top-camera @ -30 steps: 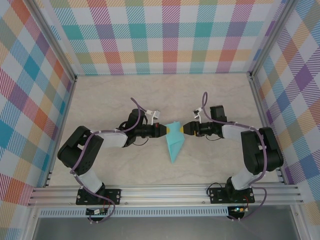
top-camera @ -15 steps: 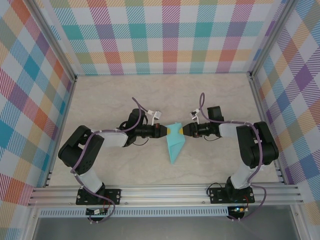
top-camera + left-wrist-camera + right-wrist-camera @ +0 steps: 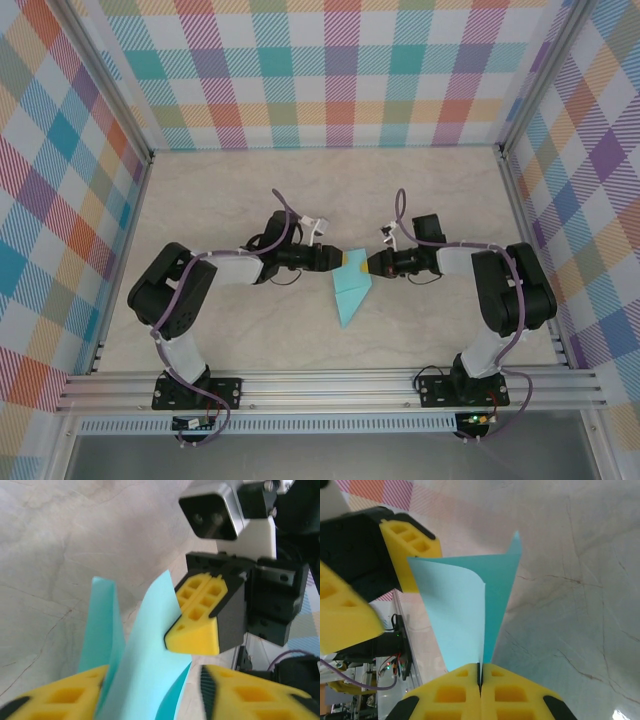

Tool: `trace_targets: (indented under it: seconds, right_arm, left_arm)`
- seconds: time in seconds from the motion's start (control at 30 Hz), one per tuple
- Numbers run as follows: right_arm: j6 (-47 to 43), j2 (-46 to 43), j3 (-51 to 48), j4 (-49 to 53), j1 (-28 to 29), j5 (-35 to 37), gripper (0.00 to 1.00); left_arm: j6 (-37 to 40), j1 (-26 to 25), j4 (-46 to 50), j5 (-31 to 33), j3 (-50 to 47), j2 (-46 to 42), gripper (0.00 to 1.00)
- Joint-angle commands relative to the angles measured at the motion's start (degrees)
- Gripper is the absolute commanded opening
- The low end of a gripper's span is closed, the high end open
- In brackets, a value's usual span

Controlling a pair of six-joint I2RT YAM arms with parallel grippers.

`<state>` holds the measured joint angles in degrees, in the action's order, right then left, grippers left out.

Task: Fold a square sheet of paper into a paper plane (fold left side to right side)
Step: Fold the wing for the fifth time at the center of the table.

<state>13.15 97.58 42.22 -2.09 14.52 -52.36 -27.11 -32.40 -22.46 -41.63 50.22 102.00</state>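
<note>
The paper plane (image 3: 349,295) sits near the middle of the table (image 3: 220,200), seen from above. It is a slim light turquoise dart. Its long axis runs roughly from 12 o'clock to 6 o'clock, leaning a little. The sharp tip points to about 6 to 7 o'clock, toward the arm bases. The wide end is at 12 o'clock, raised between the two arms' fingertips.

The left gripper (image 3: 338,259) comes in from 9 o'clock and meets the wide end's upper left corner. In its wrist view the two yellow fingers (image 3: 55,695) stand well apart, so the jaws are spread. A flap of the paper rises between them, close against the left finger, with a clear gap to the other finger.

The right gripper (image 3: 366,265) reaches in from 3 o'clock. In its wrist view the yellow fingers (image 3: 455,695) are pressed together, with the edge of the paper pinched in the seam between them. From there the folded layers fan upward, one flap curling toward the left gripper's finger.
</note>
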Motion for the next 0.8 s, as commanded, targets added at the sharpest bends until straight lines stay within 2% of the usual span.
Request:
trace_targets:
  seconds: [0.0, 0.1, 0.23, 0.37, 0.47, 0.6, 0.77]
  right_arm:
    - [1.40, -0.12, 1.68, 3.23, 1.15, 3.51, 0.00]
    - [3.54, -0.41, 1.92, 4.16, 2.23, 5.73, 0.00]
    - [6.56, -0.57, 3.36, 7.27, 3.86, 8.90, 0.00]
    - [9.51, -1.34, 5.07, 10.57, 5.72, 11.81, 0.00]
    - [11.15, -1.10, 6.90, 14.15, 6.66, 13.89, 0.01]
    - [12.40, 0.44, 9.42, 17.85, 7.75, 15.56, 0.01]
    - [14.16, 1.14, 10.67, 19.73, 8.81, 17.49, 0.01]
  left_arm:
    - [5.70, 1.48, 9.36, 4.35, 2.37, -2.77, 0.60]
    - [9.14, 2.12, 17.66, 12.46, 2.79, -7.18, 0.72]
    - [13.65, -0.06, 27.73, 22.49, 2.27, -15.50, 0.74]
    - [17.22, -8.61, 37.86, 33.94, 1.77, -23.32, 0.69]
    - [15.91, -16.36, 42.04, 38.34, 0.38, -26.43, 0.66]
    - [11.11, -24.61, 42.15, 42.59, -0.87, -25.18, 0.65]
    - [6.40, -31.48, 42.18, 48.30, 2.14, -16.62, 0.65]
